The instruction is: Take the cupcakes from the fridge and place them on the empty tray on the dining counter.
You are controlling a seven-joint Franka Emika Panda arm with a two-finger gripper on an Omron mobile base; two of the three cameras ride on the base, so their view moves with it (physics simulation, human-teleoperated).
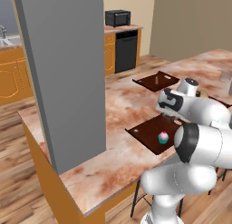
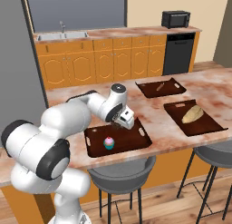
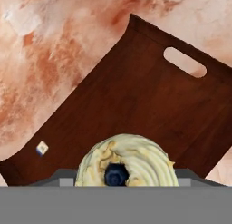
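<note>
— Where are we seeing the cream-topped cupcake (image 3: pixel 124 162)?

— We are looking straight down on it in the hand view, right under the claw (image 2: pixel 121 124). Its pale swirl with a dark centre is sitting at the very foot of the picture, over the empty tray (image 3: pixel 136 96).

— Are we gripping it?

— Yes, we are.

— And the pink-frosted cupcake (image 2: pixel 108 143)?

— We are finding it standing upright on the same tray, just beside the claw, on the side nearer the base.

— The tray's handle slot (image 3: pixel 185 62)?

— We are seeing it ahead of the claw, at the tray's far end, with stone showing through.

— Beyond that?

— The tray is lying on the dining counter (image 2: pixel 204 82). Farther off from the claw, another tray (image 2: pixel 213 124) is carrying tan food (image 2: pixel 192 113), and a third tray (image 2: pixel 149 89) is lying beyond. A grey stool (image 2: pixel 120 173) is standing below the counter edge.
</note>
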